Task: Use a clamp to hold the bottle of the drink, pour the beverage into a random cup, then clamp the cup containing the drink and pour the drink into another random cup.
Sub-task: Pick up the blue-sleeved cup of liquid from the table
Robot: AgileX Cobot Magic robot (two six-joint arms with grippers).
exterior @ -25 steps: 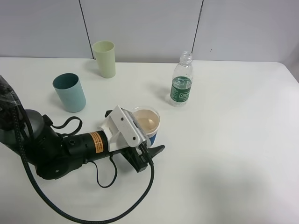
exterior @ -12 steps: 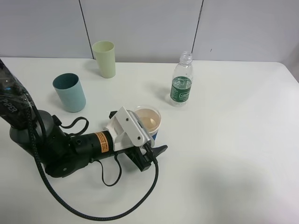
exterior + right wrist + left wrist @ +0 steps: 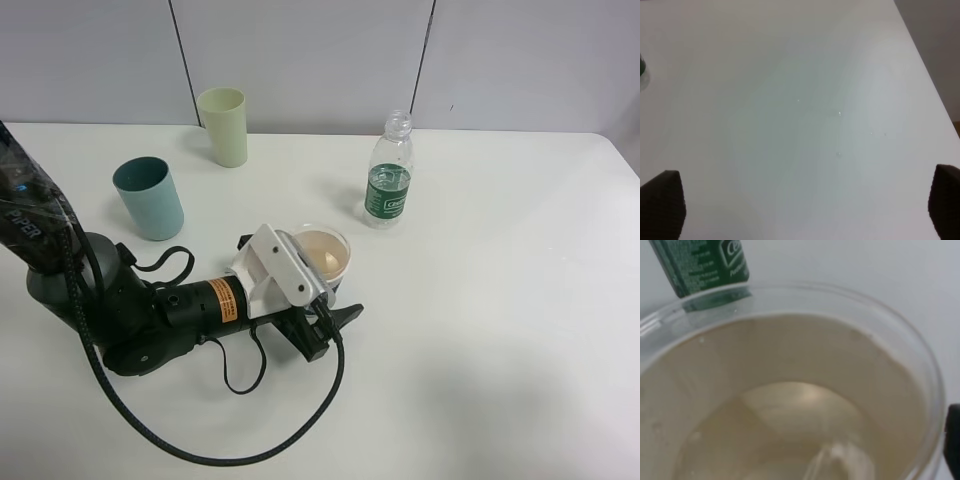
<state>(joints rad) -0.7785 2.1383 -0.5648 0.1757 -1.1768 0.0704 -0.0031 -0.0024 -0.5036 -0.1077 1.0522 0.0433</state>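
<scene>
- Left claw (image 3: 338, 288) straddled the round paper cup (image 3: 322, 255) mid-counter (image 3: 500, 300); can't tell if it pinched.
- Only the left wrist view showed clear liquid (image 3: 790, 440) inside its smooth beige wall.
- Right claw (image 3: 805, 205) spread wide above the white counter.

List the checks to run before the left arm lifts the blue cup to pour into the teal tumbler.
1. Cup sits between the left gripper jaws: ok.
2. Jaws clamped firmly on the cup: cannot tell.
3. Drink is in the cup: ok.
4. Teal tumbler upright, mouth open: ok.
5. Bottle upright and apart from the cup: ok.
6. Right gripper open and away from the cups: ok.
</scene>
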